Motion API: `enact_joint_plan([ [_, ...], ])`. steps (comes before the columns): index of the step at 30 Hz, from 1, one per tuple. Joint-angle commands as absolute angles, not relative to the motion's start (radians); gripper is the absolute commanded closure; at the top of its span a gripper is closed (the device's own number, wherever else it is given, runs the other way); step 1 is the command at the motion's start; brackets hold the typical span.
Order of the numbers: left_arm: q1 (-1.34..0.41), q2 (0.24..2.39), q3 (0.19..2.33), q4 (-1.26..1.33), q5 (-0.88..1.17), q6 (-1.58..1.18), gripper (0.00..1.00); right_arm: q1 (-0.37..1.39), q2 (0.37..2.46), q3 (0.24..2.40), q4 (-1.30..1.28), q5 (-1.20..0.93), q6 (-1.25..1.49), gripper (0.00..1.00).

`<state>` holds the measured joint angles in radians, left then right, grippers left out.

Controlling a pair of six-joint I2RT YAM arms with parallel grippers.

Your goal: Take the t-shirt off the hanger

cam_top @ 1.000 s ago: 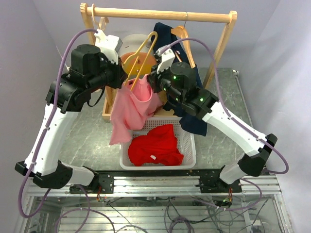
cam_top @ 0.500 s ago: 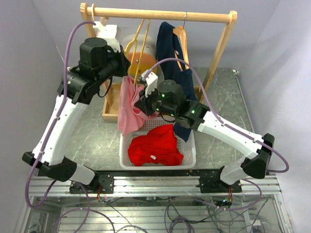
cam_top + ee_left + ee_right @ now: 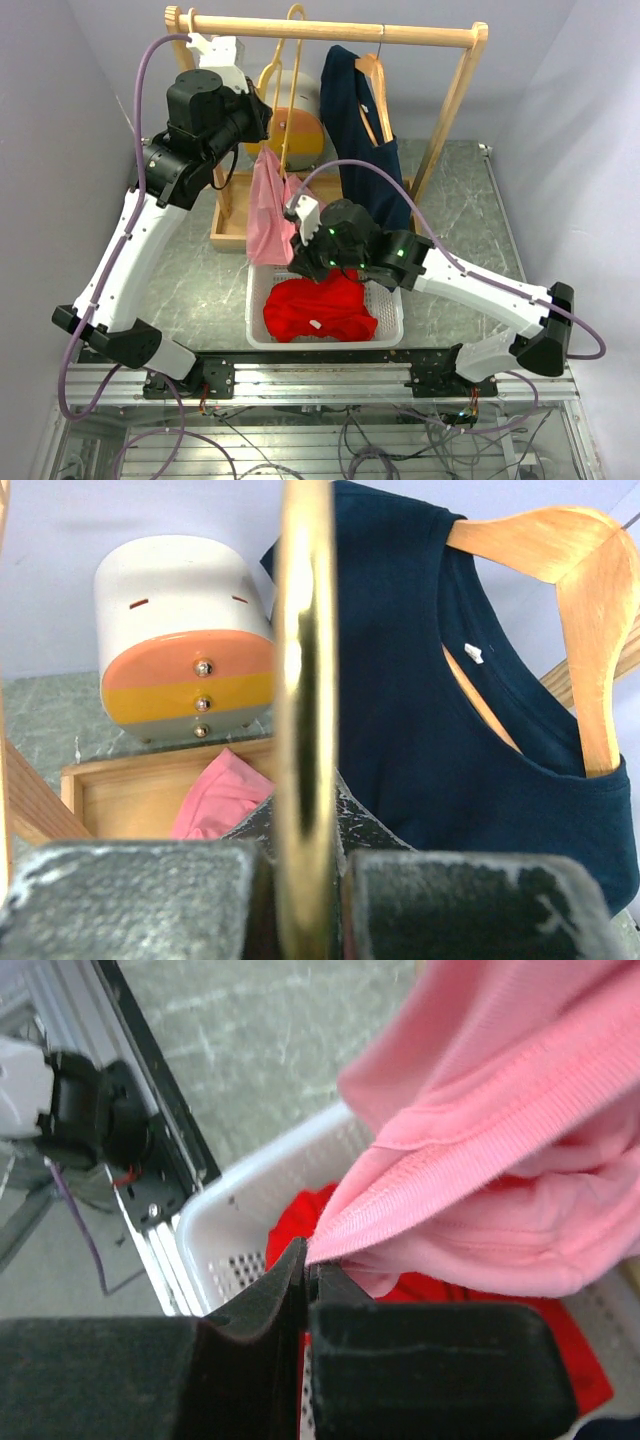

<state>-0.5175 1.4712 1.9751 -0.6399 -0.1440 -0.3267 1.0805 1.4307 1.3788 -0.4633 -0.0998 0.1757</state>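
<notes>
Grey marble tabletop [image 3: 470, 200]; white basket [image 3: 388, 318] at near edge, red garment [image 3: 320, 305] inside. Right gripper [image 3: 305, 1265], fingers pinched together on the ribbed hem of the pink t-shirt [image 3: 265, 205], now sits at the basket's far-left rim, lower than half a second ago, with the shirt drawn into a narrower strip just behind the basket. Farther behind the basket, left gripper [image 3: 305, 875] is clamped tight on the yellow hanger [image 3: 305, 680], raised since earlier so its hook tops the wooden rack [image 3: 330, 28].
</notes>
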Motion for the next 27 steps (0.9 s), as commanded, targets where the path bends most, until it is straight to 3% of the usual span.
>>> enact_joint_plan([
  [1, -0.503, 1.447, 1.985, -0.561, -0.197, -0.32, 0.93, 1.095, 1.339, 1.278, -0.629, -0.141, 0.231, 1.0],
  [7, -0.492, 1.441, 1.984, -0.567, -0.201, -0.315, 0.93, 1.141, 1.284, 1.176, -0.758, -0.152, 0.311, 1.0],
  [18, -0.444, 1.485, 2.054, -0.612, -0.151, -0.301, 0.93, 1.199, 1.342, 1.238, -0.92, -0.129, 0.323, 1.0],
  [27, -0.426, 1.494, 2.051, -0.695, -0.037, -0.268, 0.93, 1.229, 1.308, 1.424, -0.89, 0.128, 0.364, 1.0],
])
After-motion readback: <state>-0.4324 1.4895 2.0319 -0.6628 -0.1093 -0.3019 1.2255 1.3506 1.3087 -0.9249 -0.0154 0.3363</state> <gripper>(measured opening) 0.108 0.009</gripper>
